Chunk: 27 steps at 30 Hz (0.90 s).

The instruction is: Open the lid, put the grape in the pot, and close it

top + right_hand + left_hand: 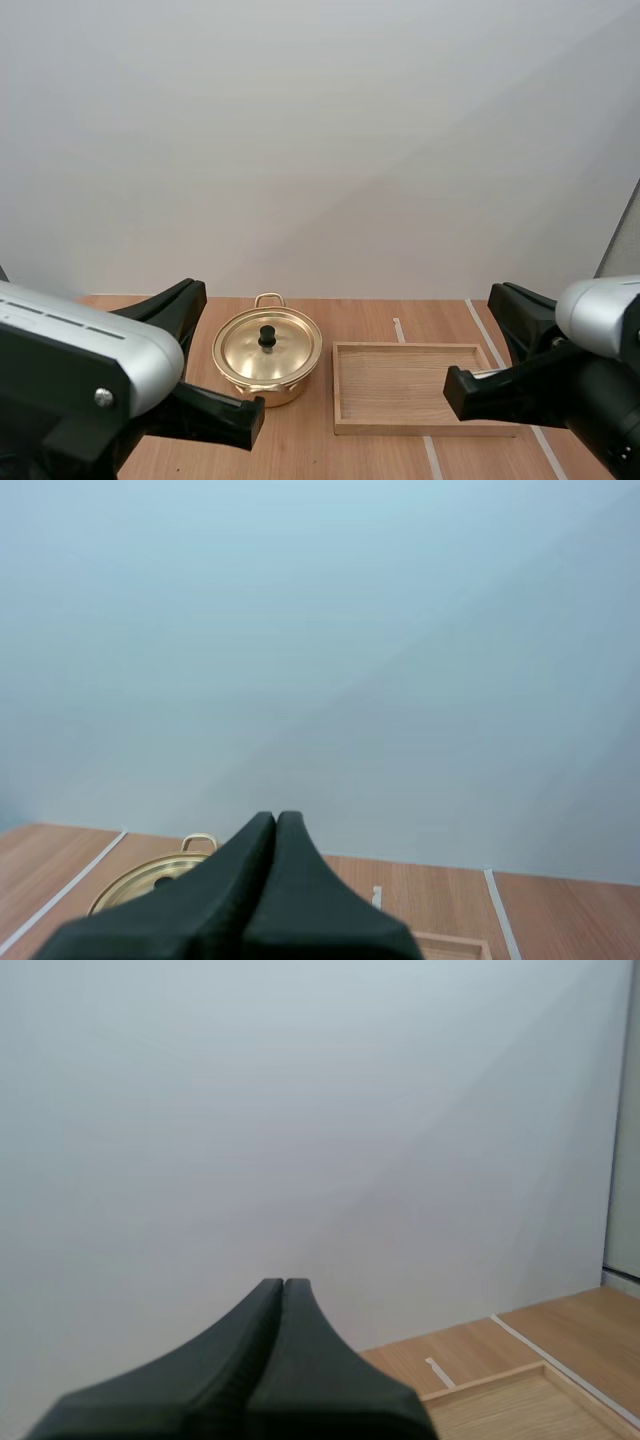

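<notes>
1. Hovering above the counter (585,1330), the left end effector (284,1282) has its two black fingers pressed together into one dark wedge, with nothing between them.
2. The right end effector (276,815) is the same: its fingers are closed flat against each other, it grips nothing, and it is raised off the counter.
3. The gold metal pot (268,388) sits on the counter. It is ahead of and below the left arm (70,365), off to that arm's right.
4. From the right end effector, the pot is ahead, below and to its left, partly hidden behind the fingers.
5. The lid (248,350) is seated flat on the pot, with a black knob (267,337) upright at its centre. A loop handle (268,298) sticks out on the pot's far side.
6. The wooden tray (410,385) lies flat on the counter, ahead of and below the right arm (590,330), toward that arm's left.
7. The tray is just beside the pot on the pot's right. A thin strip of counter runs between them, so they are not touching.
8. From the left end effector, the tray's corner is ahead, below and off to its right.
9. White tape lines (400,330) run along the counter. One meets the tray's far edge and shows again at its near edge, and another runs past the tray's right side.
10. Both end effectors are well apart from the pot, lid and tray.
</notes>
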{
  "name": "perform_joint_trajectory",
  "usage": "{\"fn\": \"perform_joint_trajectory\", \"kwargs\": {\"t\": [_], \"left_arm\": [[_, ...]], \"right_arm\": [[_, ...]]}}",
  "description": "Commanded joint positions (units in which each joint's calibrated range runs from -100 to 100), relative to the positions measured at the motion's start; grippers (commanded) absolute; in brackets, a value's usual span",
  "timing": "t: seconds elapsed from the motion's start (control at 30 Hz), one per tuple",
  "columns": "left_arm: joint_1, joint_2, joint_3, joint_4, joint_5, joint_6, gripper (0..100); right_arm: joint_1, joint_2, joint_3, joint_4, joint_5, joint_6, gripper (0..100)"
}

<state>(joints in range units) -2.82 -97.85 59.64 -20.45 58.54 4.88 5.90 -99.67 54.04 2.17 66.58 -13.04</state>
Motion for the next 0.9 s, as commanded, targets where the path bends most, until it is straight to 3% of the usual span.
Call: {"fn": "perform_joint_trajectory", "kwargs": {"t": [0.0,0.13,0.3,0.43,0.6,0.87], "left_arm": [[1.27,-0.2,4.3,4.0,-7.9,-8.2,0],[2.43,-0.2,6.2,4.1,-8.1,-8.5,0],[2.49,-0.2,6.6,7.8,-0.9,-7.1,0],[2.49,-0.2,11.1,8.3,-13.2,-3.2,0],[2.49,-0.1,22.3,8.3,-30.8,-3.2,0],[2.49,-0.1,36.8,8.2,-37.5,-3.2,0]], "right_arm": [[-2.2,-0.3,5.3,-0.7,-10.8,2.3,0],[-3.4,-0.3,13.6,-2.2,-25.4,2.3,0],[-3.4,-0.3,22.9,-3.1,-34.5,2.3,0],[-3.4,-0.3,30.0,-3.2,-36.6,2.3,0],[-3.4,-0.3,37.9,-3.3,-50.5,2.3,0],[-3.4,-0.3,46.0,-3.3,-53.3,2.3,0]]}}
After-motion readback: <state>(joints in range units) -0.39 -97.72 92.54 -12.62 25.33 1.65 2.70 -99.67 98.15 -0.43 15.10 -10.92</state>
